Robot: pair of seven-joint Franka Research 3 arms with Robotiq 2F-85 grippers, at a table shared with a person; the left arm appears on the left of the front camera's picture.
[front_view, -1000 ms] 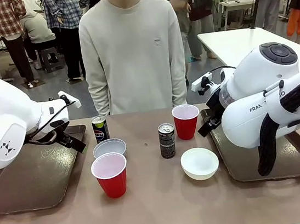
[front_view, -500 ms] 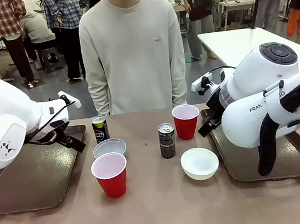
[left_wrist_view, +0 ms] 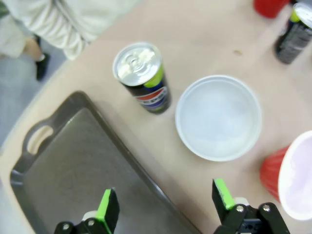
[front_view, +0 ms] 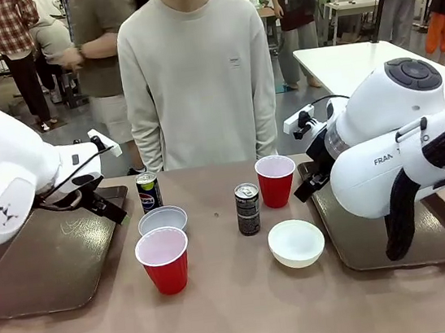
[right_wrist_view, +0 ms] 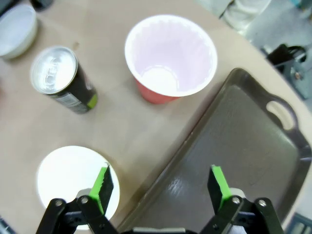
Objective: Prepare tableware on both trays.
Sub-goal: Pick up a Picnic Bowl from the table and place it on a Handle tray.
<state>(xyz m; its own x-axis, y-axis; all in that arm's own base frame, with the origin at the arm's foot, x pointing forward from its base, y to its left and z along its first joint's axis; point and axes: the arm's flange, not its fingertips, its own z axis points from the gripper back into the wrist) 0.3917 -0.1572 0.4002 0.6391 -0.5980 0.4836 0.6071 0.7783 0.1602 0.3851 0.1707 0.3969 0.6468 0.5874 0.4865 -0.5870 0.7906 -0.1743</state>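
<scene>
1. The left gripper (left_wrist_view: 165,197) hangs wide open with nothing in it, one finger above the left tray (left_wrist_view: 73,161) and the other above the table (front_view: 243,320) just off the tray's rim.
2. Just past it, the Pepsi can (left_wrist_view: 144,78) stands upright on the table near the tray's handle corner. A white bowl (left_wrist_view: 218,117) sits just beside the can, and a red cup (left_wrist_view: 292,175) sits next to the bowl.
3. Over to the right gripper (right_wrist_view: 160,181): its jaws are spread wide too, gripping nothing. One finger is over the second white bowl (right_wrist_view: 68,180), the other over the right tray (right_wrist_view: 243,161).
4. Ahead of it, the second red cup (right_wrist_view: 170,56) stands upright on the table beside the tray's rim, with the dark can (right_wrist_view: 63,80) near it but not touching.
5. All six pieces stand on the table between the two trays.
6. A person in a pale sweater (front_view: 195,80) stands at the far edge.
</scene>
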